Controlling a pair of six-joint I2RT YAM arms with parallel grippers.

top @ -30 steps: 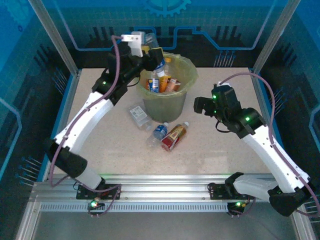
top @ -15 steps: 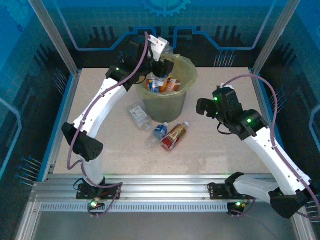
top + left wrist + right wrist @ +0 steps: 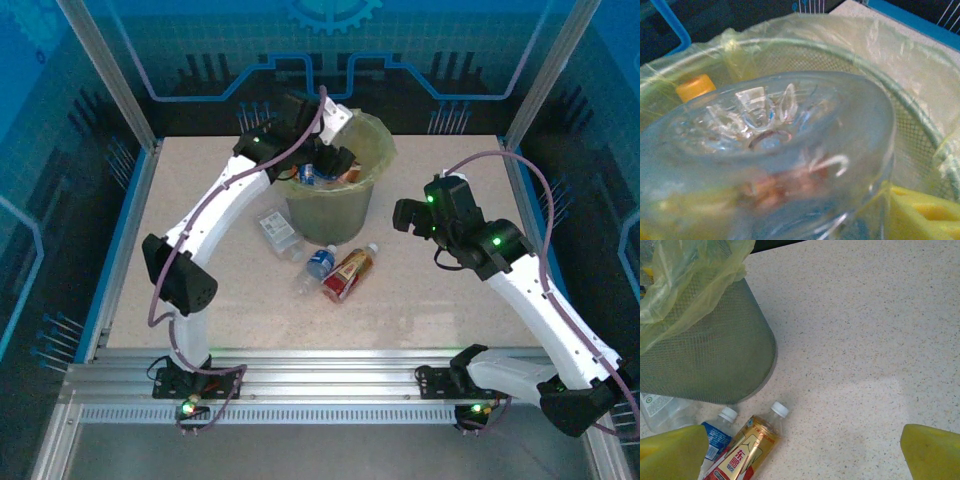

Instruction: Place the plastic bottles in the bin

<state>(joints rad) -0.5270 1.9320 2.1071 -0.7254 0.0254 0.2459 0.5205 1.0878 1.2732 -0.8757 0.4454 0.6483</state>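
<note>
Nearly there: bin (image 3: 330, 215) holds several bottles (image 3: 318, 176), left gripper (image 3: 330, 155) clamps a clear bottle (image 3: 770, 150) over it, three lie on the table (image 3: 450, 300) (right gripper (image 3: 405, 213): jaws apart).

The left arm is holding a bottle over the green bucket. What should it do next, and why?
Probably open the left fingers and let go. The clear bottle they hold hangs within the bin's bagged rim, above other bottles lying inside, so it should simply fall in.
</note>
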